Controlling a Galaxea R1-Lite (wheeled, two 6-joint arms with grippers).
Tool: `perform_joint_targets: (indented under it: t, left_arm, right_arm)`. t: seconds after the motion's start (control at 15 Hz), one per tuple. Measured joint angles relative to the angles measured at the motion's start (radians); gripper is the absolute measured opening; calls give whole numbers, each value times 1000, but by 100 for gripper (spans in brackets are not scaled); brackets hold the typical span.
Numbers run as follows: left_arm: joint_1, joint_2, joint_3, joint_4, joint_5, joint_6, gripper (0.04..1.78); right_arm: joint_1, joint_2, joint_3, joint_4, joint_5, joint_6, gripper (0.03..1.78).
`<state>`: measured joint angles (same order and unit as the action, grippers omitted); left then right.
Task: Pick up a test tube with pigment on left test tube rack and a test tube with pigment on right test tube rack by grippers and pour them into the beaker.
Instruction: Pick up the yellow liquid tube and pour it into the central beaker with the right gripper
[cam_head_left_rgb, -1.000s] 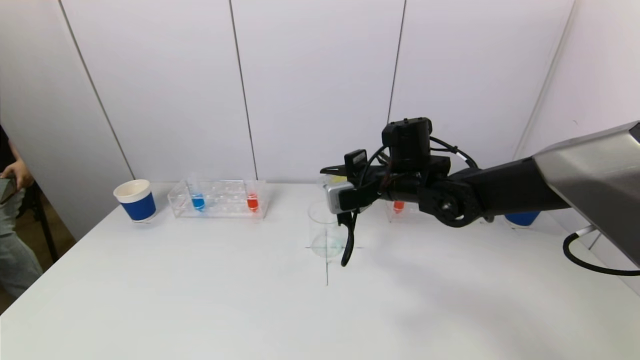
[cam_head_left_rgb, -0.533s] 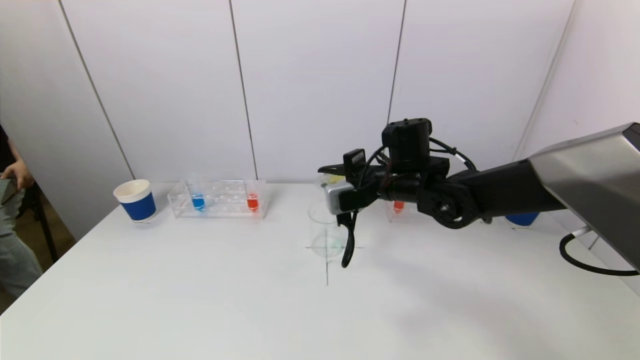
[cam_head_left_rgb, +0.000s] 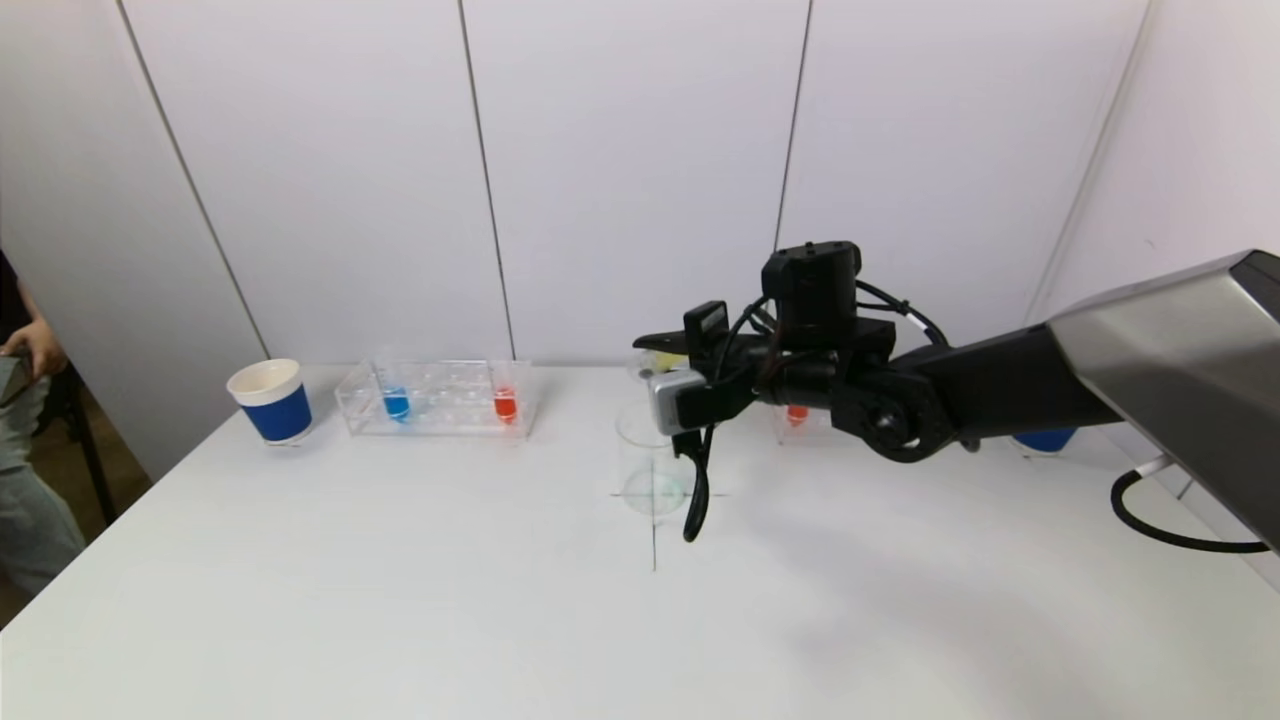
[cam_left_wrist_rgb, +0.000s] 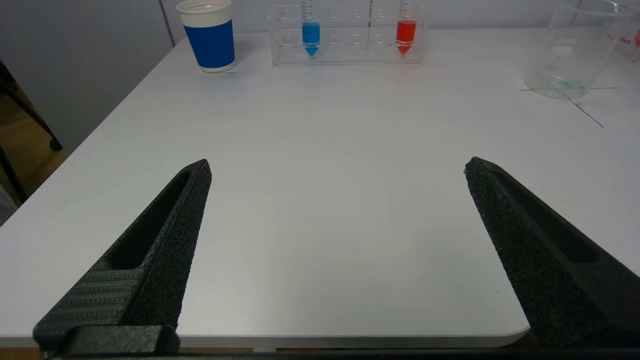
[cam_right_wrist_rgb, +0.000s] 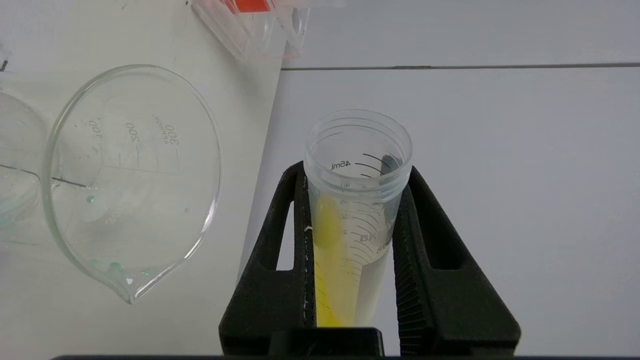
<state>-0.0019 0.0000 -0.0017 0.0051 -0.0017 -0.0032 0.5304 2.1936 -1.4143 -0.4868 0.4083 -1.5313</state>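
My right gripper (cam_right_wrist_rgb: 356, 172) is shut on a clear test tube (cam_right_wrist_rgb: 352, 220) of yellow pigment. The tube is tipped well over and the yellow runs along its side, short of the open mouth. In the head view the gripper (cam_head_left_rgb: 668, 372) holds it just behind and above the glass beaker (cam_head_left_rgb: 652, 462). The beaker (cam_right_wrist_rgb: 132, 175) holds only greenish traces, and the tube mouth is beside its rim. The left rack (cam_head_left_rgb: 440, 400) holds a blue tube (cam_head_left_rgb: 396, 402) and a red tube (cam_head_left_rgb: 505, 403). My left gripper (cam_left_wrist_rgb: 337, 167) is open and empty over the table's near edge.
The right rack with a red tube (cam_head_left_rgb: 797, 412) stands behind my right arm. A blue paper cup (cam_head_left_rgb: 272, 400) stands left of the left rack and another (cam_head_left_rgb: 1045, 437) at the far right. A person (cam_head_left_rgb: 25, 450) stands at the table's left side.
My right gripper with the yellow tube has stayed almost still by the beaker. The racks and beaker have not moved.
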Motion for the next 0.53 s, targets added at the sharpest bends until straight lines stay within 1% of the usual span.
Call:
perform_joint_targets:
  t: [0.2,0.53]
  left_arm:
    - [0,0,0,0,0,0,177]
    - [0,0,0,0,0,0,177]
  right_arm:
    - [0,3,0,-4,0,-1,50]
    - [-23,14,-4,-12,39,-16,50]
